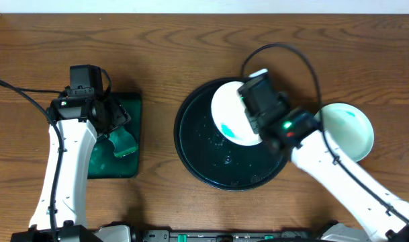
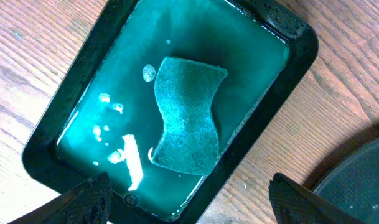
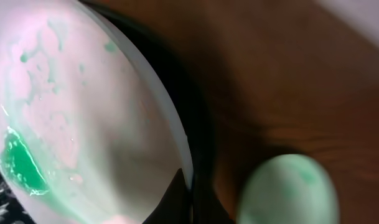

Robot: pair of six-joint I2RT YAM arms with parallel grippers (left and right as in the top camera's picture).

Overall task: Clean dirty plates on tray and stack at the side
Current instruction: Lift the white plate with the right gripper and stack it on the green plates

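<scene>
A white plate (image 1: 228, 111) with a green smear is held tilted over the large round black tray (image 1: 197, 158). My right gripper (image 1: 253, 124) is shut on the plate's right rim. In the right wrist view the plate (image 3: 83, 112) fills the left side, with my fingertips (image 3: 188, 186) pinching its edge. A pale mint-green plate (image 1: 348, 131) lies on the table to the right of the tray, and it shows blurred in the right wrist view (image 3: 285, 190). My left gripper (image 2: 192, 208) is open and empty above a small green tray.
A rectangular dark green tray (image 1: 117, 165) at the left holds wet liquid and a green sponge (image 2: 186, 115). The sponge also shows in the overhead view (image 1: 123, 142). The black tray's edge shows at the lower right of the left wrist view (image 2: 363, 180). The table is brown wood.
</scene>
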